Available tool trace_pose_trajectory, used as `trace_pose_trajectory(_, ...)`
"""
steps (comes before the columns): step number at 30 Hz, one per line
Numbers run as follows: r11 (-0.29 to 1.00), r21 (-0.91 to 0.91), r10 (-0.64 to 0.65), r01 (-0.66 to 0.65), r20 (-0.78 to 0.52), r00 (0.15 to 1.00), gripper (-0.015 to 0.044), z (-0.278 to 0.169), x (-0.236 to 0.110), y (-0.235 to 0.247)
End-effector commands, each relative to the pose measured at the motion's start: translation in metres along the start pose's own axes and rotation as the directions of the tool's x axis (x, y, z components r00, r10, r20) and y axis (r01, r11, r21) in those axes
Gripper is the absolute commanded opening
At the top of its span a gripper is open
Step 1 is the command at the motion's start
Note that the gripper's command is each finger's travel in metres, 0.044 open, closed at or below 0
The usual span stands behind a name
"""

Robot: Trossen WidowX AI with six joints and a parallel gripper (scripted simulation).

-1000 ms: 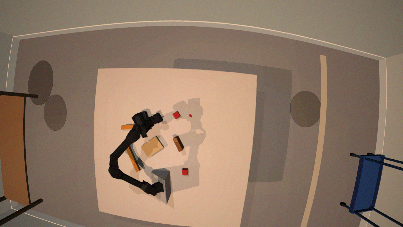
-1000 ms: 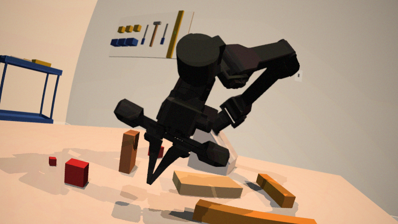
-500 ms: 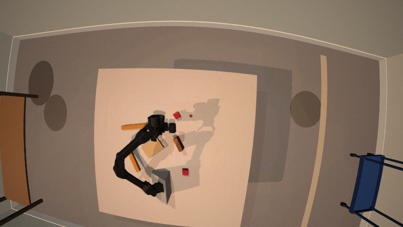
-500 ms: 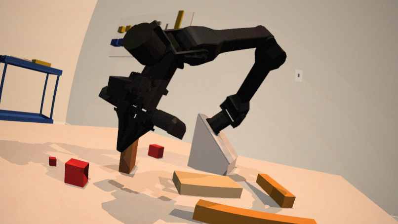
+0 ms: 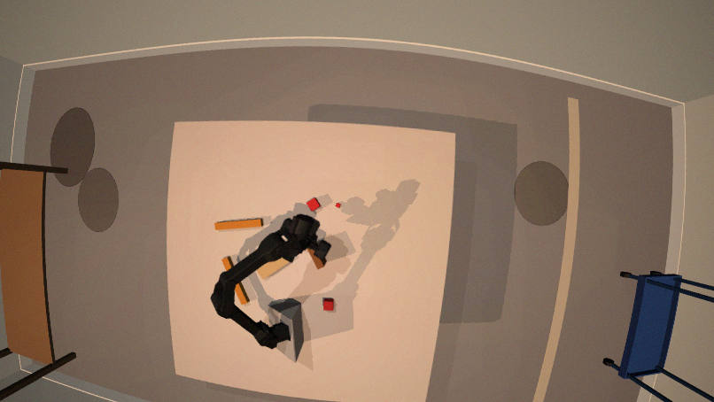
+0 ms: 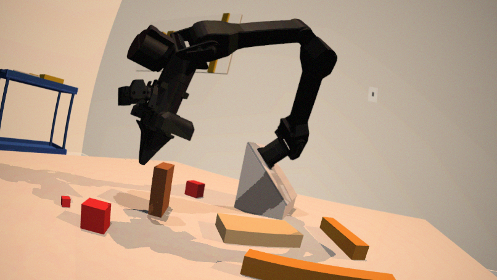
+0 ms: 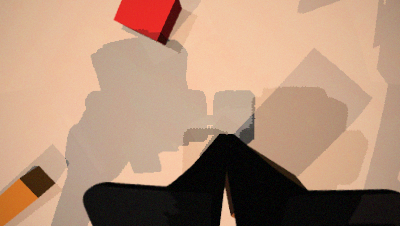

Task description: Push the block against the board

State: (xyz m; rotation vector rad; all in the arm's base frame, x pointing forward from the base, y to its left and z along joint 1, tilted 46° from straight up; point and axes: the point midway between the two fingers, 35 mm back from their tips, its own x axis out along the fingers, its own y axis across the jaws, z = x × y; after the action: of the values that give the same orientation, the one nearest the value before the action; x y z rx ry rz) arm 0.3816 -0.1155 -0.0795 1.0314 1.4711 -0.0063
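My gripper (image 6: 142, 162) (image 7: 226, 141) is shut and empty, above the table, its tips near the top of an upright brown block (image 5: 317, 258) (image 6: 161, 191). The fingers hide most of that block in the wrist view. A flat tan slab (image 5: 274, 267) (image 6: 259, 224) lies partly under the arm in the top view. A red cube (image 5: 313, 204) (image 6: 92, 216) (image 7: 147, 15) stands apart from it. One long orange bar (image 5: 238, 224) (image 6: 312, 266) (image 7: 17, 204) and a second orange bar (image 5: 242, 293) (image 6: 344, 232) lie apart. Which pieces are the square block and the board is not plain.
A tiny red cube (image 5: 337, 204) (image 6: 65, 201) lies beyond the larger one. Another red cube (image 5: 328, 304) (image 6: 194, 189) stands near the grey wedge base (image 5: 297, 332) (image 6: 257, 191) of the arm. A blue cart (image 5: 649, 324) (image 6: 38, 83) stands off the table.
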Motion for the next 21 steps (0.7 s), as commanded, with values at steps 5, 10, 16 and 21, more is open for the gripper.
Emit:
trace_pose_trajectory(5, 0.970, 0.244, 0.010, 0.006, -0.066, 0.998, 0.0000, -0.008, -0.011, -0.038)
trace_pose_trajectory(10, 0.918, 0.397, 0.033, 0.015, -0.113, 0.993, 0.0000, -0.018, -0.018, -0.061)
trace_pose_trajectory(16, 0.837, 0.546, 0.070, 0.030, -0.161, 0.984, 0.0000, -0.029, -0.026, -0.083)
trace_pose_trajectory(21, 0.834, 0.550, 0.071, 0.031, -0.163, 0.984, 0.0000, -0.030, -0.015, -0.083)
